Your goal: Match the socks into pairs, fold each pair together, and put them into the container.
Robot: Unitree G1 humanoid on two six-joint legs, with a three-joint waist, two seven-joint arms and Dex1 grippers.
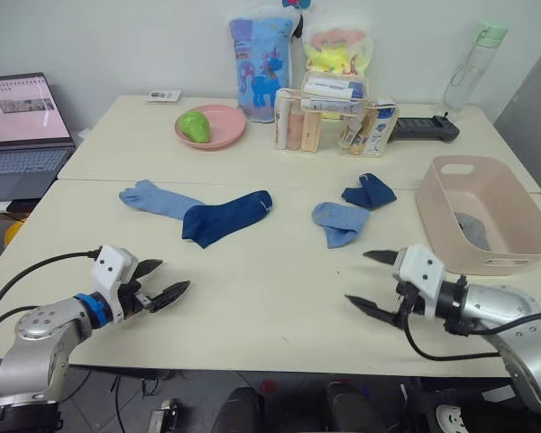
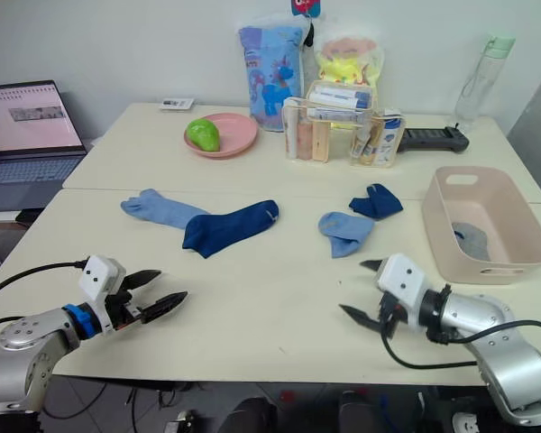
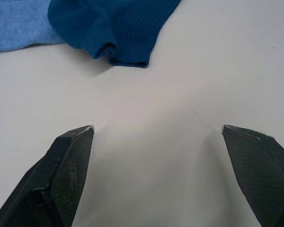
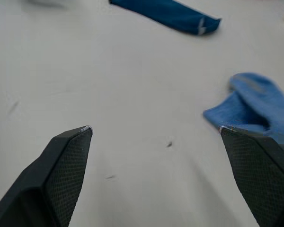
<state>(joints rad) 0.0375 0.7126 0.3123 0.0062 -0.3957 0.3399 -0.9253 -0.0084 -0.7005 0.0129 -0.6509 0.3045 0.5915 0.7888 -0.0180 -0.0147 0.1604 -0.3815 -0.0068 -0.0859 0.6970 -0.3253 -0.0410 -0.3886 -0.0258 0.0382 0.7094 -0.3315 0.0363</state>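
Note:
Four socks lie spread on the table. A light blue sock (image 1: 159, 199) lies at the left, partly under a navy sock (image 1: 225, 216). Right of centre a second light blue sock (image 1: 339, 222) lies crumpled, with a folded navy sock (image 1: 369, 192) just behind it. Grey fabric (image 1: 473, 231) rests inside the pink-beige container (image 1: 514, 216) at the right. My left gripper (image 1: 160, 282) hovers open over the front left of the table, short of the navy sock (image 3: 118, 28). My right gripper (image 1: 370, 280) is open near the front right, beside the container, with the crumpled light blue sock (image 4: 255, 106) ahead.
A pink plate (image 1: 211, 126) with a green fruit, a clear organiser of tubes (image 1: 329, 115), two snack bags, a black remote (image 1: 424, 128) and a bottle (image 1: 473, 68) stand at the back. A laptop (image 1: 18, 126) sits off to the left.

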